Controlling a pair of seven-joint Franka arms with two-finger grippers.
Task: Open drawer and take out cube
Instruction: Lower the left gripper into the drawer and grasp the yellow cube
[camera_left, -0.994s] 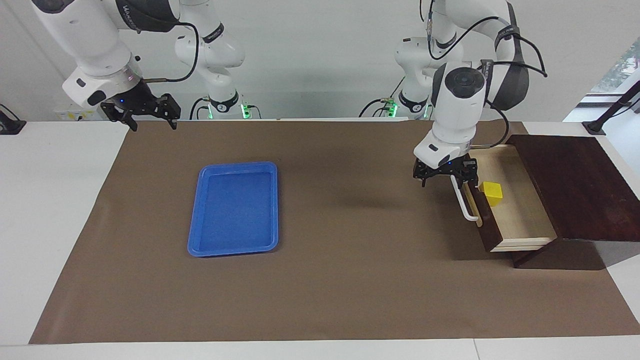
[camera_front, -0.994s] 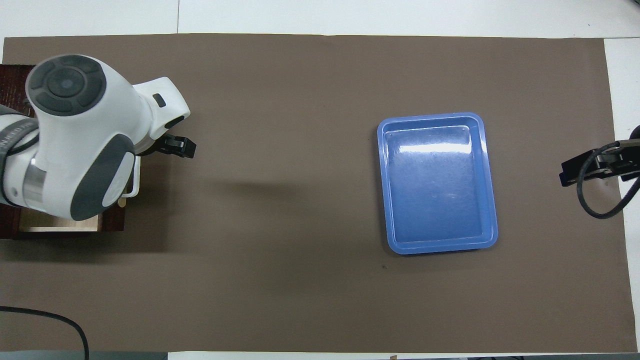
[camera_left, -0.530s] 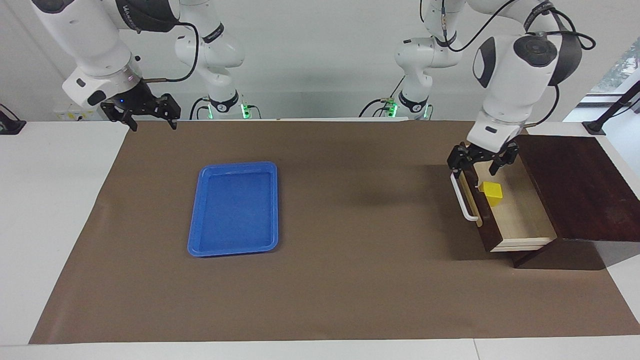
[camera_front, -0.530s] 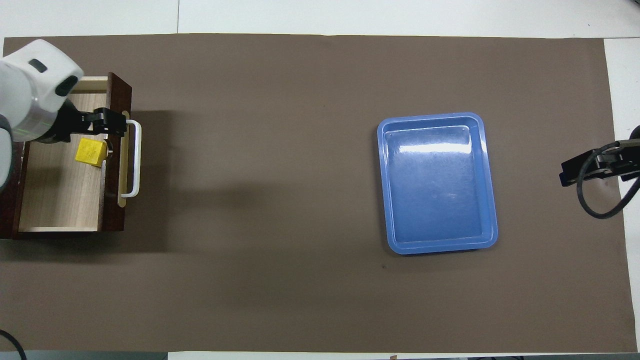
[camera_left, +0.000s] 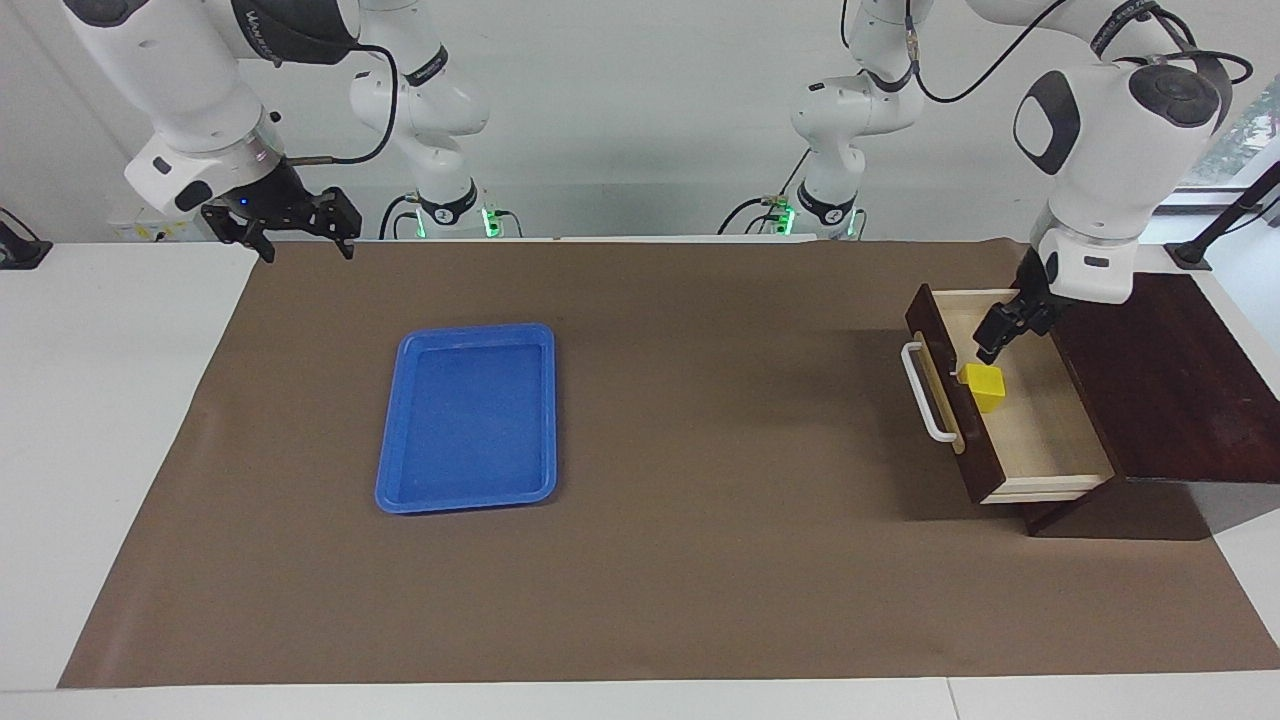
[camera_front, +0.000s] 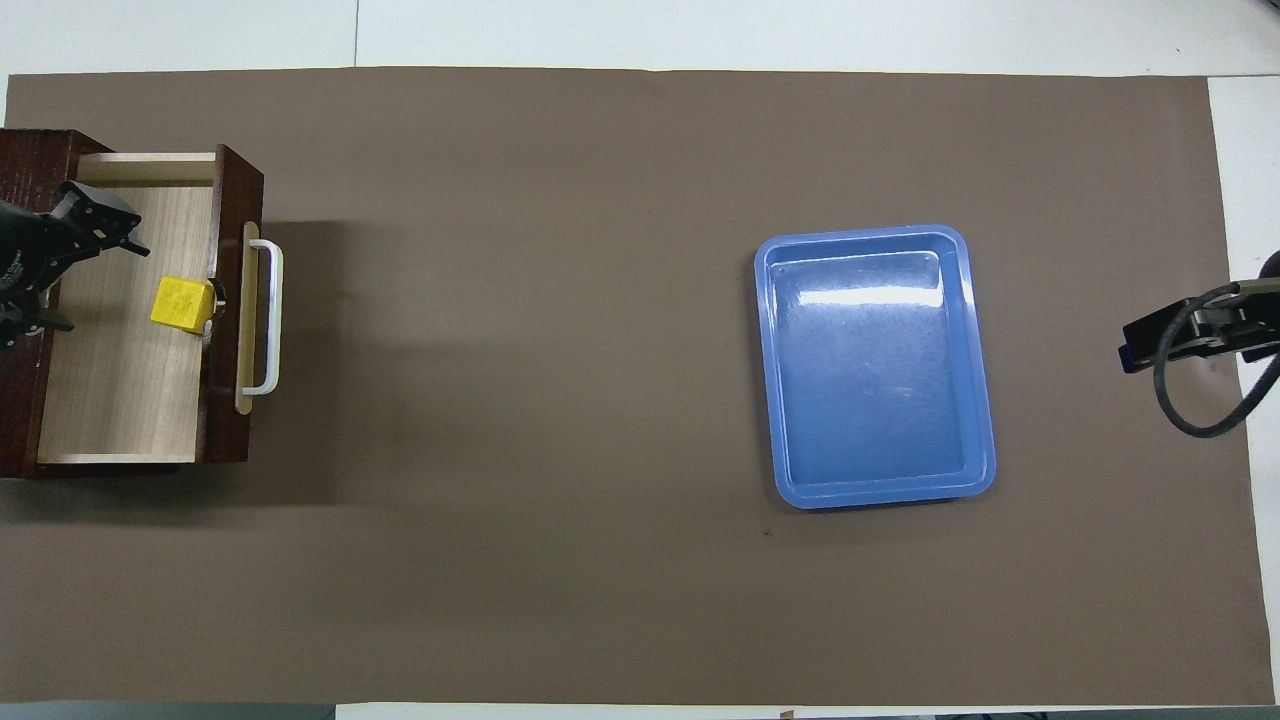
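Cube (camera_left: 984, 386) sits inside the pulled-out drawer (camera_left: 1040, 435), against its front panel, just below the left gripper (camera_left: 1003, 335), which hangs over the drawer with fingers spread, empty. Right gripper (camera_left: 285, 225) waits, spread.

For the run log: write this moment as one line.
drawer: open | cube: inside, near drawer front | left end effector: open, over drawer | right end effector: open, waiting

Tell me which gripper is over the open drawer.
The left gripper, open, above the drawer beside the cube; the right gripper waits by the mat's short edge.
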